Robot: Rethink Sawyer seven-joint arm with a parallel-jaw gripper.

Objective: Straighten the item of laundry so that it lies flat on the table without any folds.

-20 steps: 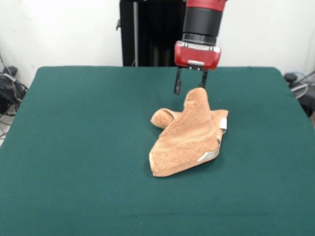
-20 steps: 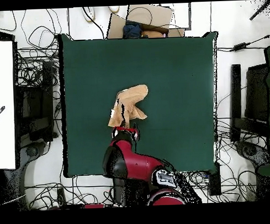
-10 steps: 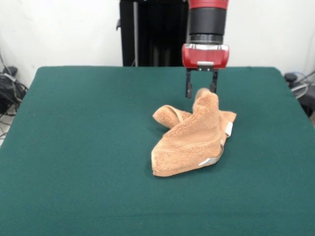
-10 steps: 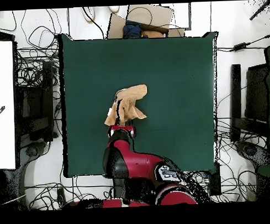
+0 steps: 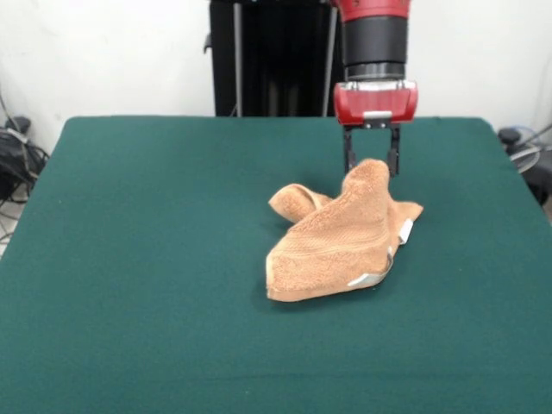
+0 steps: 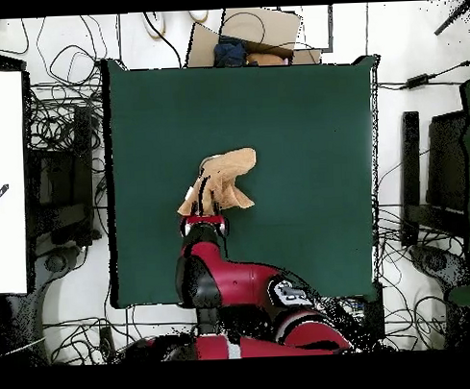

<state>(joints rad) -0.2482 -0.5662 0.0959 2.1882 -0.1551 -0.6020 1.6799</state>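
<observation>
The orange-tan towel (image 5: 332, 246) lies crumpled and folded on the green table (image 5: 155, 259), a little right of the middle. One corner is pulled up into a peak. My gripper (image 5: 371, 166) is shut on that peak, with one finger on each side of it, and holds it above the table. White tags (image 5: 404, 228) show at the towel's right edge. In the overhead view the towel (image 6: 228, 174) lies near the table's middle (image 6: 304, 132) and the gripper (image 6: 205, 211) is at its lower left end.
The black pedestal (image 5: 267, 56) stands behind the table's far edge. In the overhead view, cables surround the table, a cardboard box (image 6: 248, 34) sits beyond its top edge and a white panel (image 6: 6, 181) stands at the left.
The gripper has moved right in the front view, towards the table's right side, dragging the held towel corner with it. The rest of the towel has shifted slightly the same way.
</observation>
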